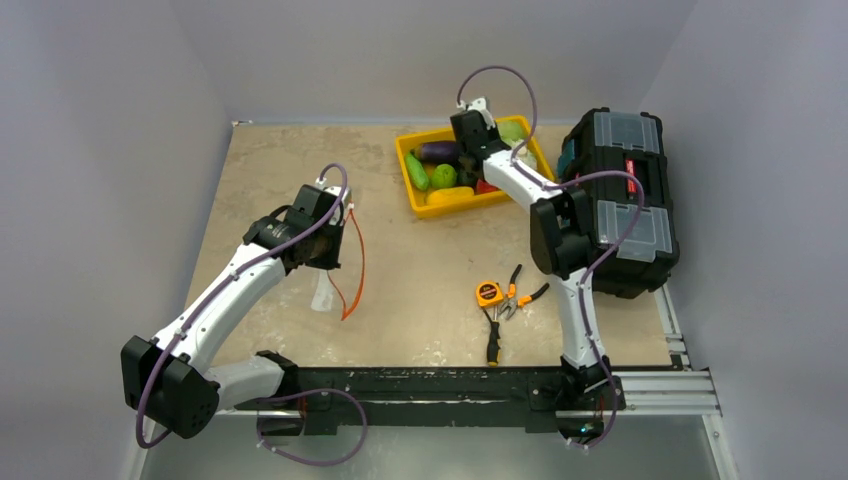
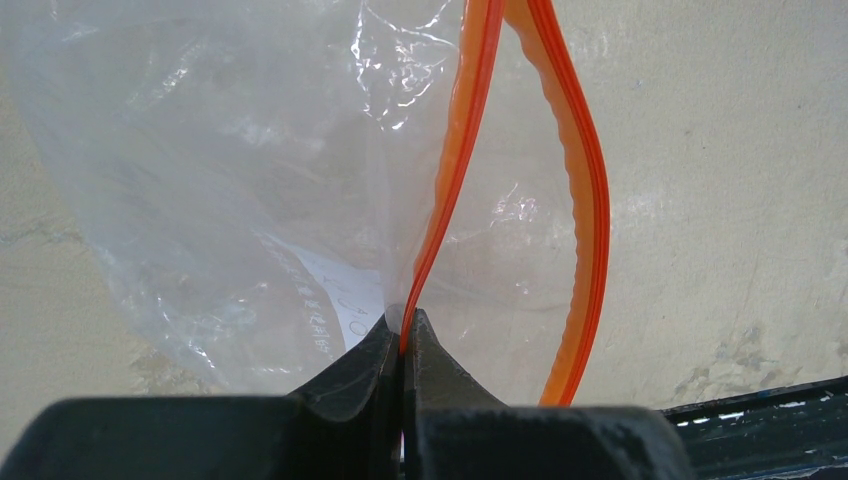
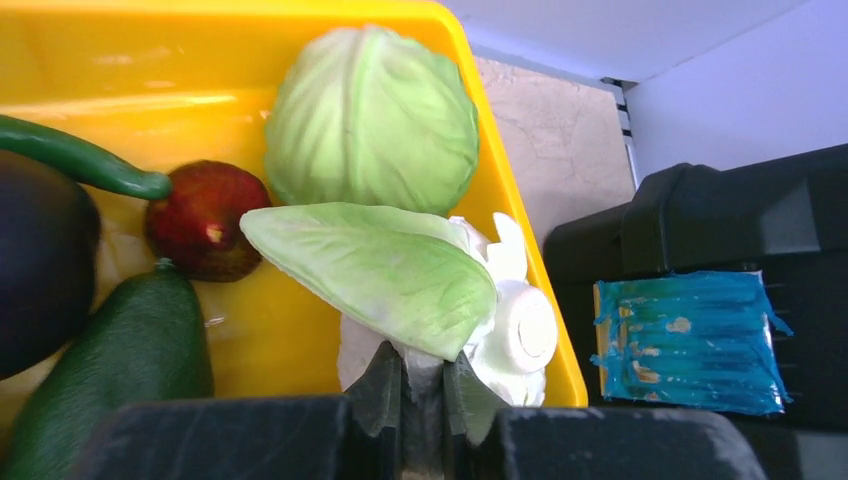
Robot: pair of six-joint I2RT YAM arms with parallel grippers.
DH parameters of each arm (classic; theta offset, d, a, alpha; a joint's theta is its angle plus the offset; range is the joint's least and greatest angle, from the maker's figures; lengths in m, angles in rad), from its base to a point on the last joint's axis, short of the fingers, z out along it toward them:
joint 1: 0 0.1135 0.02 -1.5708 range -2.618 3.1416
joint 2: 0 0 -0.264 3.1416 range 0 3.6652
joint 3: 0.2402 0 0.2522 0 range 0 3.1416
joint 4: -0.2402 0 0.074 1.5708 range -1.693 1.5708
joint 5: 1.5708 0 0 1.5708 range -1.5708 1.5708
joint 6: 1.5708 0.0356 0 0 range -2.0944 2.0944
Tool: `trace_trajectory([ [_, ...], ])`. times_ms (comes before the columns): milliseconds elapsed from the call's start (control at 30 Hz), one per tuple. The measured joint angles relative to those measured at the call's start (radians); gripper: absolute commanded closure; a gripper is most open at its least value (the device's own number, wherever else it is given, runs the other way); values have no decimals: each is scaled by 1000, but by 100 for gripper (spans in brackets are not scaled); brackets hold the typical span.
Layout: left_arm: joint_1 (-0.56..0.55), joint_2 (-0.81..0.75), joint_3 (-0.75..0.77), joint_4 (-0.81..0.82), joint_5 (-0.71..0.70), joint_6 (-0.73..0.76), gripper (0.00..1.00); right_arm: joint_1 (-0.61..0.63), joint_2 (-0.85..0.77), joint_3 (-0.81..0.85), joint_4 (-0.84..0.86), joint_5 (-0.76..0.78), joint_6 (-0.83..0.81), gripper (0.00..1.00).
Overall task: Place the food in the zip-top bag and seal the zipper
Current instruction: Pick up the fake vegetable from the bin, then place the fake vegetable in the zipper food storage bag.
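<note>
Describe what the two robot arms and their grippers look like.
Both the left arm and right arm have slim white links joined by chunky black joint housings, mounted on a black base rail. A thin purple cable loops loosely along each arm. The left gripper and right gripper each have two matte black, wedge-shaped fingers tapering to narrow tips. No markings are visible.

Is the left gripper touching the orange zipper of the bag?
Touching. The left wrist view shows the left gripper clamped shut on the zipper.
</note>
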Motion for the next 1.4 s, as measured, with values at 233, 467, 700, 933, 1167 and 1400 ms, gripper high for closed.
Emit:
trace_trajectory([
  [233, 0, 1, 0, 1, 12, 0, 100, -1, -190, -26, -24, -132, 81, 100],
  [467, 0, 6, -5, 3, 54, 0, 100, -1, -429, -159, -24, -372, 229, 100],
  [700, 0, 13, -5, 17, 192, -9, 100, -5, -713, -578, 123, -914, 476, 100],
  [933, 0, 19, 47, 25, 257, -27, 100, 2, -924, -924, 383, -1338, 776, 100],
  [1167, 33, 56, 43, 57, 310, -27, 100, 86, -1084, -1091, 633, -1501, 1024, 100],
  [1400, 39, 23, 7, 64, 318, -30, 100, 252, -1149, -1197, 830, -1499, 1197, 100],
])
